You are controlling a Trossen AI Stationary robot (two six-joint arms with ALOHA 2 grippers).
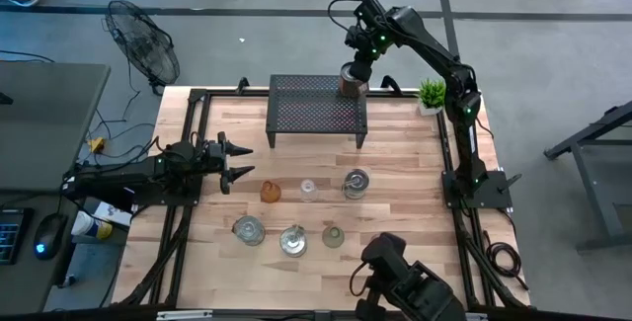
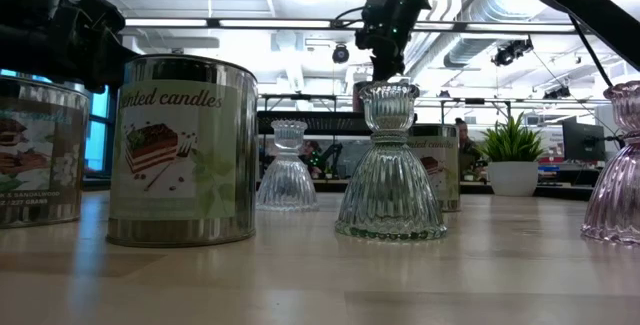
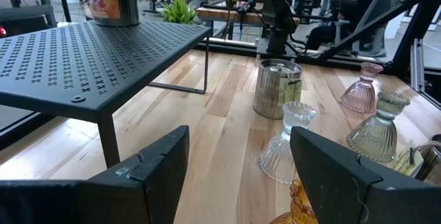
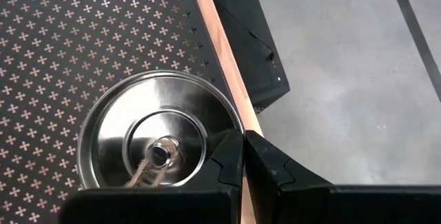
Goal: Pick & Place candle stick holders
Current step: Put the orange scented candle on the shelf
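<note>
Several candle stick holders stand on the wooden table: an amber one (image 1: 271, 192), a clear ribbed one (image 1: 308, 191) (image 3: 286, 145), a pale green one (image 1: 333, 235) (image 3: 379, 127) and a pinkish one (image 3: 363, 89) (image 2: 620, 165). Silvery candle tins (image 1: 355, 183) (image 2: 180, 150) stand among them. Another silvery tin (image 1: 354, 79) (image 4: 145, 141) rests on the far right corner of the black perforated shelf (image 1: 316, 109). My right gripper (image 1: 361, 59) (image 4: 244, 158) is shut and slants down at that tin's rim. At the table's left, my left gripper (image 1: 240, 160) (image 3: 238, 138) is open, level and empty. My right gripper's shut fingers (image 4: 227, 158) slant down from above at the right side of the tin's rim (image 4: 236, 122). I cannot tell whether they touch it. The tin stands upright on the shelf.
A small potted green plant (image 1: 431, 94) stands at the far right corner. The table has a black frame (image 1: 188, 114) around it. A fan (image 1: 143, 49) stands on the floor beyond the far left corner. Bare wood lies between the shelf and the row of holders.
</note>
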